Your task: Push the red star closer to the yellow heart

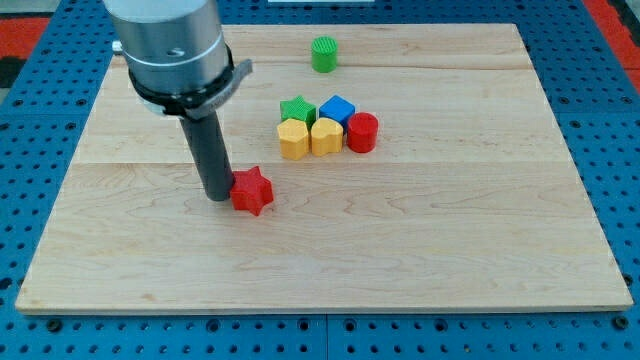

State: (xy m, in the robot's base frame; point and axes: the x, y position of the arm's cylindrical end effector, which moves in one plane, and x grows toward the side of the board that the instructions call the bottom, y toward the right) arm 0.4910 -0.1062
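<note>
The red star (252, 190) lies on the wooden tabletop (450, 230), below and to the left of the yellow heart (326, 135) in the view. My tip (219, 196) touches the star's left side, so the star and the heart lie toward the right and top. The end effector is a bare rod and grasps nothing; the tabletop between star and heart is free.

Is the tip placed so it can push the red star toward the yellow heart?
Probably yes: my tip sits against the red star on its left, and bare board lies between the star and the yellow heart.
</note>
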